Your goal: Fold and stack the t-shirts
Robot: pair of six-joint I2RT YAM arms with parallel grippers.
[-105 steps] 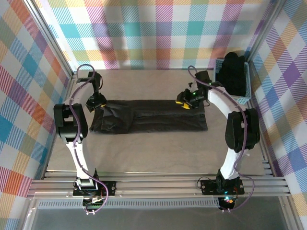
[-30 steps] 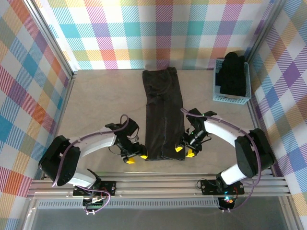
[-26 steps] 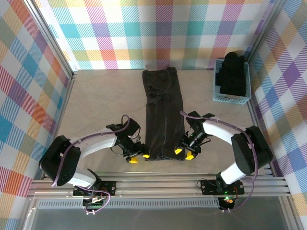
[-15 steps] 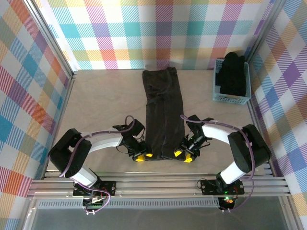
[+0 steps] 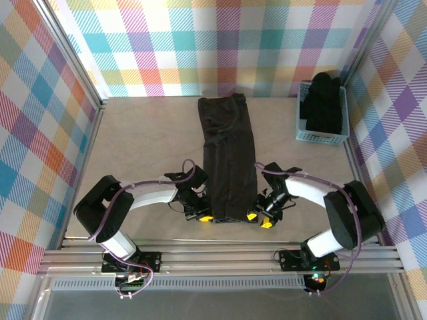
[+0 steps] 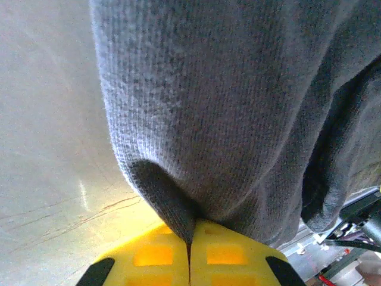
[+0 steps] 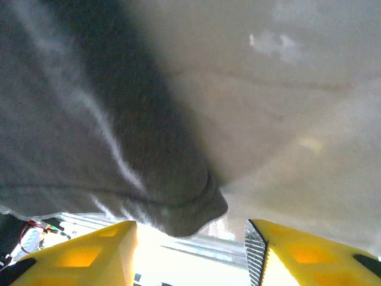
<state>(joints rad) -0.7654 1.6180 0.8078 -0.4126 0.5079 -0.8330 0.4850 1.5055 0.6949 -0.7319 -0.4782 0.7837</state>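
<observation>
- Top view: the folded t-shirt (image 5: 227,160) is lying as a long strip on the table (image 5: 147,147), running from 12 to 6 o'clock through the middle.
- The left gripper (image 5: 205,217) is sitting at the strip's 7 o'clock corner. The right gripper (image 5: 260,220) is sitting at its 5 o'clock corner. Both are right at the near hem.
- The blue basket (image 5: 323,138) is sitting at 2 o'clock, well apart from the strip, and is holding more dark t-shirts (image 5: 324,97).
- Left wrist view: the left gripper (image 6: 190,238) is closed. Its yellow fingers (image 6: 155,256) are pressing together and pinching a fold of the folded t-shirt (image 6: 208,107). Bare table (image 6: 47,119) is showing at 9 o'clock.
- Right wrist view: the right gripper (image 7: 190,233) is standing with its jaws apart, clamping nothing. A corner of the folded t-shirt (image 7: 89,119) is hanging over the gap. It is probably touching neither yellow finger (image 7: 89,256), but the frame is blurry. The table (image 7: 286,89) is lying at 1 o'clock.
</observation>
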